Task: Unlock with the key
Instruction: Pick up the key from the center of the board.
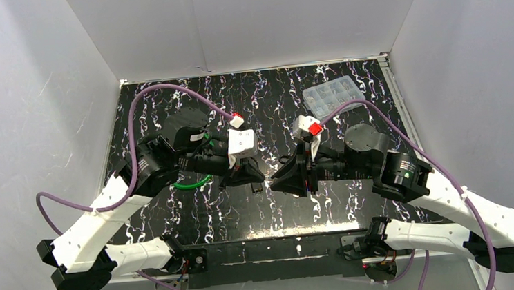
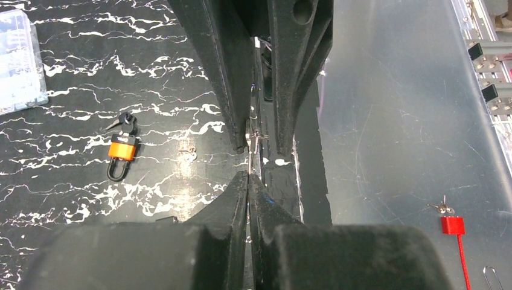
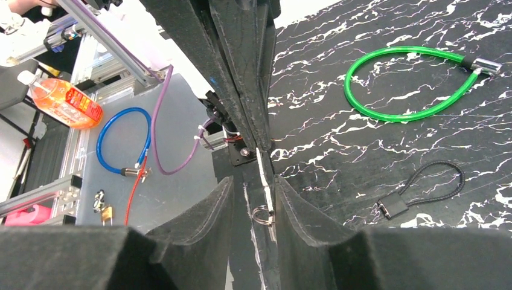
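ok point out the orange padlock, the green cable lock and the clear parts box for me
orange padlock (image 2: 122, 150): left wrist view, on the orange body.
green cable lock (image 3: 403, 115): right wrist view, on the lower run of the green loop.
clear parts box (image 1: 334, 96): top external view, on the middle of its lid.

Top view: left gripper (image 1: 251, 181) and right gripper (image 1: 286, 176) sit near each other at table (image 1: 246, 218) centre, tips facing. Compartment box (image 1: 333, 96) lies at the far right of the table, behind the right arm. Looped cable lock (image 1: 192, 184) lies under the left arm, left of the left gripper. Left wrist view: small padlock (image 2: 122, 154) lies on the table left of the fingers; the box sits at that view's left edge. Key (image 2: 256, 142) sits between the two grippers' tips. Right wrist view: looped cable lock lies upper right, a second, smaller cable lock (image 3: 422, 188) below it, well apart.
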Robot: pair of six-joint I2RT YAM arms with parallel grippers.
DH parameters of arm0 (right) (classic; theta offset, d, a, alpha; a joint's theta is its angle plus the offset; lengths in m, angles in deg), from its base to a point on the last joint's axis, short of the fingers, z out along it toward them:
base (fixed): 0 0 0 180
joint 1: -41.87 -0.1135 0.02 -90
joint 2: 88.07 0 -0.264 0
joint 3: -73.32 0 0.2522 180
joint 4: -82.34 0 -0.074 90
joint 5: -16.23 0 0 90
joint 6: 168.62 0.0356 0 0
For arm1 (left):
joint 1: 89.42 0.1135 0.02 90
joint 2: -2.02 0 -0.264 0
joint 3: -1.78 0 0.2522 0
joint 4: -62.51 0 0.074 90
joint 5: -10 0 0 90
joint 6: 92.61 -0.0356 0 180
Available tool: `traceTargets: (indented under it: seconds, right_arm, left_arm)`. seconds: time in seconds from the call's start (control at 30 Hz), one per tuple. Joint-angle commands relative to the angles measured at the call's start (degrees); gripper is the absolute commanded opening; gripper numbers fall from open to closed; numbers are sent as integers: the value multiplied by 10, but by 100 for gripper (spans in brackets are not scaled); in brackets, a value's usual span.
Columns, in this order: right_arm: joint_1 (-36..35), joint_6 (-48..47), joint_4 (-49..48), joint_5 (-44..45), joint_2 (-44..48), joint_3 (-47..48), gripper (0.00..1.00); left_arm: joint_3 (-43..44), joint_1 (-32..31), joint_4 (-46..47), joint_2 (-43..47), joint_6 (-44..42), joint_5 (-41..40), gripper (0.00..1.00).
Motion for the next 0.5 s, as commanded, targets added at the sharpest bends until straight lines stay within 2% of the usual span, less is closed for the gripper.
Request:
traceTargets:
  seconds: [0.0,0.13,0.23,0.43,0.47]
  right_arm:
    - [0,-3,-13,17,8,-1,34]
    - [0,-1,-26,27,12,-6,14]
    - [0,1,-26,33,10,-8,3]
    - [0,9,-22,49,11,-14,1]
    - [1,9,-22,49,14,-16,1]
  left_arm:
    - [19,1,-5,2,0,12,0]
    - [20,0,-4,2,4,14,0]
    - [22,1,-2,1,6,15,0]
    - [29,1,-2,-1,7,17,1]
    - [31,0,-5,-3,6,17,5]
